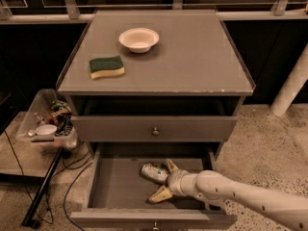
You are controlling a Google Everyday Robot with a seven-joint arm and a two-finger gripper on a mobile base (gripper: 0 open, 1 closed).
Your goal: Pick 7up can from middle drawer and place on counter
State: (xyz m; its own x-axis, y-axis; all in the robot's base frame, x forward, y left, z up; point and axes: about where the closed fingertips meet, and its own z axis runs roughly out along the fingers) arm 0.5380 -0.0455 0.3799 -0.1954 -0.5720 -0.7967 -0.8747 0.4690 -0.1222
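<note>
The 7up can [152, 172] lies on its side in the open middle drawer [115, 184], its right end between the wide-spread fingers of the gripper [160, 181], which should centre over it before squeezing, then lift straight up toward the counter [192, 57].

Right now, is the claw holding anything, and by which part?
Nothing is held. The claw is open in the middle drawer, fingers either side of the right end of the 7up can, which lies on its side.
</note>
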